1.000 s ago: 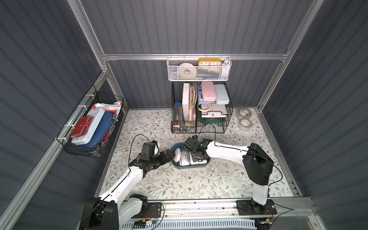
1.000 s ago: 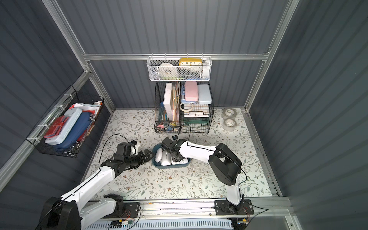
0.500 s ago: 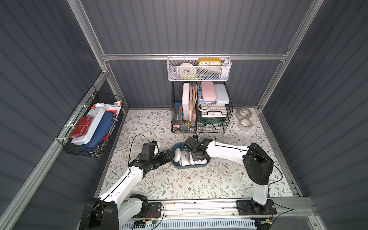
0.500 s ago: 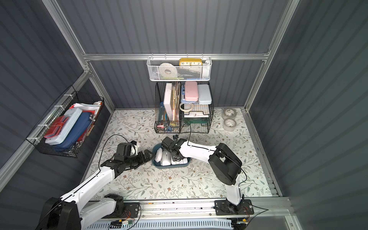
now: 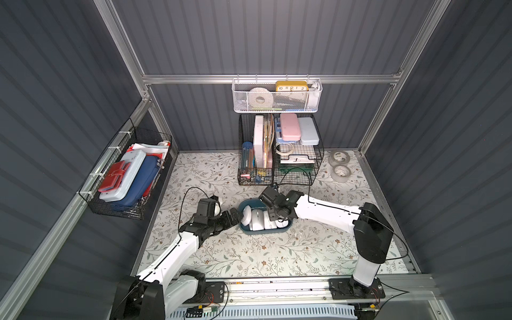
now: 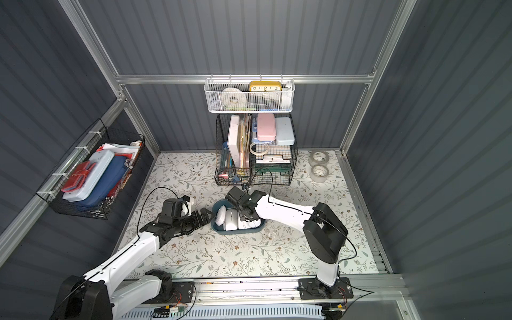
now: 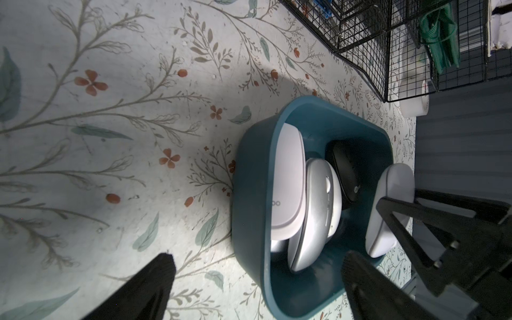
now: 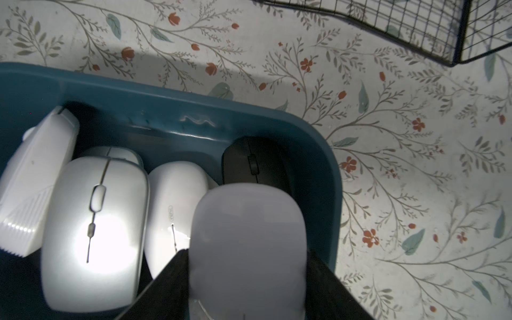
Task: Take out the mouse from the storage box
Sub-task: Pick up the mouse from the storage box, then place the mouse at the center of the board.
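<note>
Right gripper (image 8: 246,257) pinches a pale lilac-white mouse (image 8: 246,216) across its sides, with black fingers (image 8: 166,285) on both flanks. The mouse's front end is cut off by the frame edge and its surface is blurred, so no wheel or buttons are readable. In a top view the gripper (image 5: 277,219) covers that mouse partly, so I can't tell if it is clear of the ones beneath or touching them. It is over the storage box (image 8: 166,110), at the end on the right arm's side. The box is a shallow dark teal tub with rounded corners, mid-table (image 5: 266,232), near the front of the black wire baskets (image 5: 293,166). Inside are a silver-white wheel mouse (image 8: 94,221), a plain white mouse (image 8: 171,199) partly under the held one, a black mouse (image 8: 255,163) half hidden behind it, and a flat white mouse (image 8: 30,180) leaning on edge at the far end. Left gripper (image 7: 259,260) is spread wide and holds nothing. It straddles the box's end wall, one finger over the floral table (image 7: 110,138) and one over the box; both are cropped by the frame. Two tape rolls (image 5: 334,173) sit close together, back right.
</note>
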